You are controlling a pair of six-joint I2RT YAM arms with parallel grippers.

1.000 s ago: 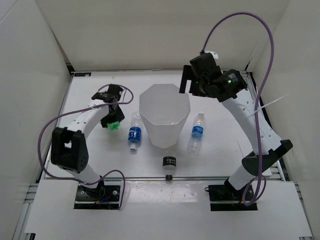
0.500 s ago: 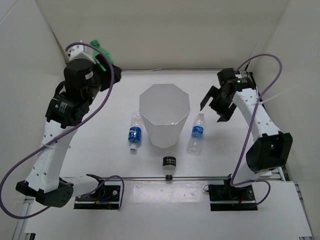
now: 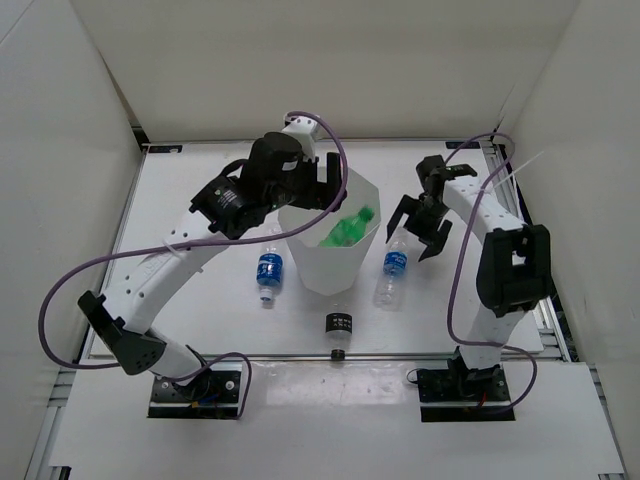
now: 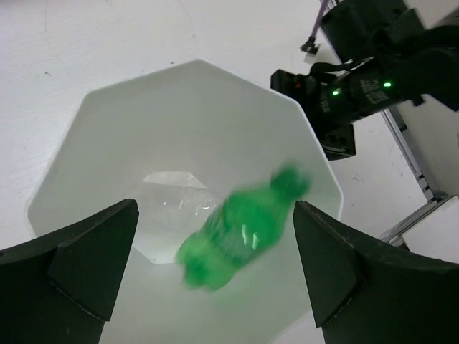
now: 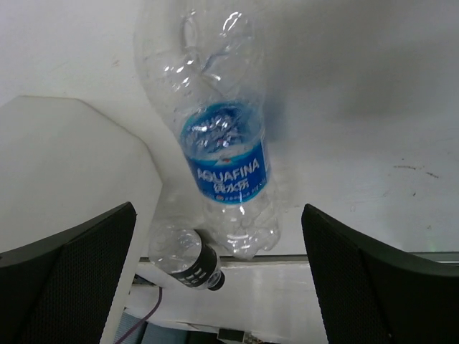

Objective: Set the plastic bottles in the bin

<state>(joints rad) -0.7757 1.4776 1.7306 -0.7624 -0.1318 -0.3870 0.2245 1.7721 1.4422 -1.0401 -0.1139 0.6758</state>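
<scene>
The bin (image 3: 325, 272) stands mid-table, an Aquafina bottle (image 3: 392, 265) lying just beside its right wall and another blue-labelled bottle (image 3: 268, 265) near its left, with open table (image 3: 430, 320) beyond both. Our left gripper (image 3: 327, 188) hangs over the rim, jaws spread wide, and we see the green bottle (image 4: 237, 233) loose below them inside the bin, blurred, perhaps not at rest. Our right gripper (image 3: 420, 230), jaws equally wide, hovers over the Aquafina bottle, holding nothing.
</scene>
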